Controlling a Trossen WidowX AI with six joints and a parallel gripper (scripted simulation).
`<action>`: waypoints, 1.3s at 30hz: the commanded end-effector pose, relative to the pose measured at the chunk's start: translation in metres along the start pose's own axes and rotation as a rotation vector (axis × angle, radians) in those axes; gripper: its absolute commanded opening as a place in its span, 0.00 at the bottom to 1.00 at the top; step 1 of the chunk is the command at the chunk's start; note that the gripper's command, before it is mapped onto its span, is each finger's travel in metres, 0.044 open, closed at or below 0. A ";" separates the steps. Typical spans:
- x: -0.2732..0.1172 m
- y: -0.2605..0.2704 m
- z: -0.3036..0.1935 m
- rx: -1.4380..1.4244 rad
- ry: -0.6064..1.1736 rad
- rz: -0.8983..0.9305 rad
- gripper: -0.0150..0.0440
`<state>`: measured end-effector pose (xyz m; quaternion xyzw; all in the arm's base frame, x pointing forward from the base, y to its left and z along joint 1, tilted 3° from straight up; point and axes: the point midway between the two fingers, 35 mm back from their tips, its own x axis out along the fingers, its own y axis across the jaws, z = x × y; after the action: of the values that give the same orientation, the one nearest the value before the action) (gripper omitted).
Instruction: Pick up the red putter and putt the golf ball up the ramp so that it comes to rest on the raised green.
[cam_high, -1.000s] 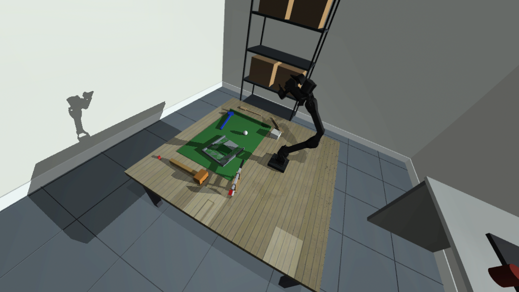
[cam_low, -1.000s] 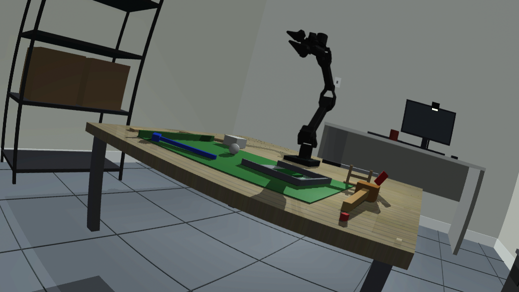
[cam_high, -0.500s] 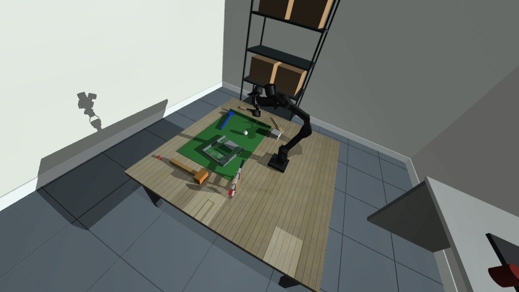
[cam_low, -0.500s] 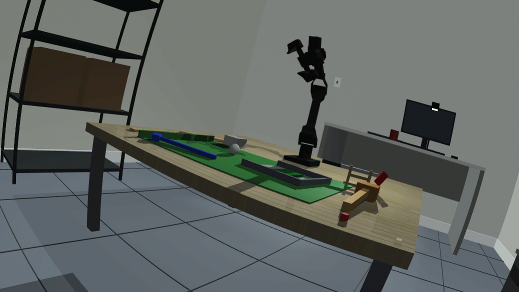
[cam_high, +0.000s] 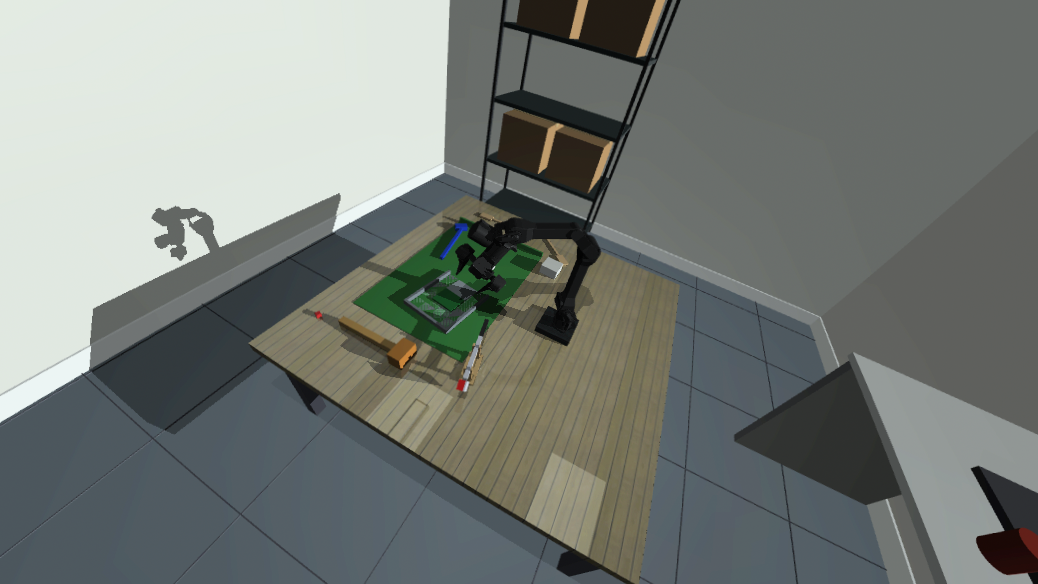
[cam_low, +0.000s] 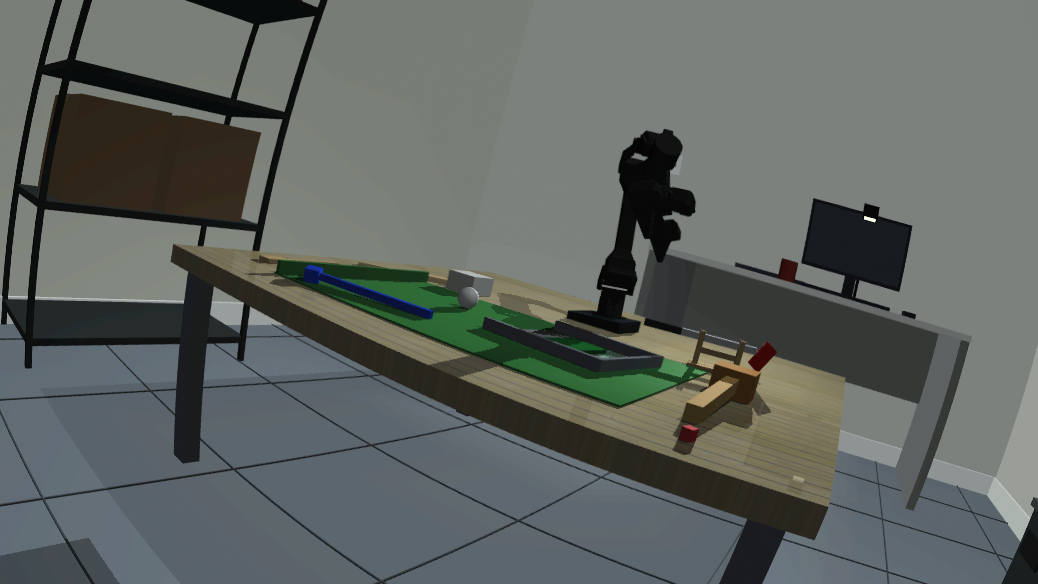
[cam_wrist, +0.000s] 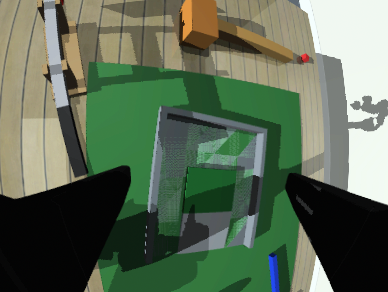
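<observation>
The red putter, with a grey shaft (cam_high: 473, 355) (cam_wrist: 53, 45), black grip (cam_wrist: 72, 140) and red head (cam_high: 460, 384) (cam_low: 762, 356), rests on a small wooden rack (cam_low: 701, 347) (cam_wrist: 75, 55) beside the green mat (cam_high: 377, 299) (cam_low: 616, 394) (cam_wrist: 120, 110). The white golf ball (cam_low: 468, 297) sits on the mat near a white block; the arm hides it in the top view. The raised green (cam_wrist: 210, 186) lies inside a grey-walled frame (cam_low: 540, 345) (cam_wrist: 153, 175). My gripper (cam_high: 468, 282) (cam_low: 673, 233) (cam_wrist: 210, 178) is open and empty, pointing down high above the mat, with the putter off to its left in the wrist view.
A blue putter (cam_high: 454, 239) (cam_low: 370, 294) (cam_wrist: 273, 272) lies on the mat. The white block (cam_high: 551, 267) (cam_low: 469, 281) stands at its edge. An orange mallet (cam_high: 401, 353) (cam_low: 736, 381) (cam_wrist: 199, 22) and a small red cube (cam_high: 317, 314) (cam_low: 688, 433) (cam_wrist: 304, 58) lie beyond the mat's other end.
</observation>
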<state>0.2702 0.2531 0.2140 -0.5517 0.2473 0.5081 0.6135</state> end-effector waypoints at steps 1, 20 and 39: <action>0.042 0.057 0.017 -0.096 -0.002 0.236 1.00; 0.082 0.131 0.022 -0.186 0.007 0.478 1.00; 0.110 0.145 0.012 -0.186 0.007 0.478 1.00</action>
<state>0.1785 0.2852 0.0655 -0.5345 0.3247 0.6547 0.4246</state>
